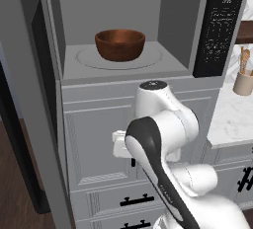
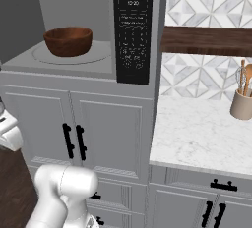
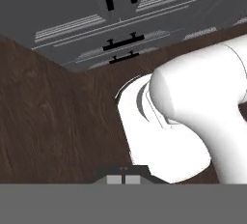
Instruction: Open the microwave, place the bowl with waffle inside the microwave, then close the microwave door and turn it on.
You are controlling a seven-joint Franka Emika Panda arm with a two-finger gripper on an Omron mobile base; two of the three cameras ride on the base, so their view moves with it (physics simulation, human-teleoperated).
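Observation:
The microwave (image 1: 133, 77) stands open, its grey cavity in plain sight. The reddish-brown bowl (image 1: 120, 44) (image 2: 68, 41) sits upright on the round turntable (image 1: 148, 60), near the middle. The bowl's wall hides what lies in it, so the waffle is hidden. The microwave door (image 1: 29, 99) is swung out wide to the left. The black control panel (image 1: 220, 25) (image 2: 133, 30) is to the right of the cavity. My arm is folded low in front of the lower cabinets, well below the microwave. My gripper (image 3: 123, 179) points down at the floor, shut with nothing between its tips.
Grey panelled cabinets (image 2: 108, 124) with black handles run below the microwave. A marble counter (image 2: 197, 133) on the right carries a beige utensil jar (image 1: 243, 82) (image 2: 241, 103). A dark wood shelf (image 2: 206, 40) hangs above it. Dark wood floor (image 3: 48, 121) lies under the hand.

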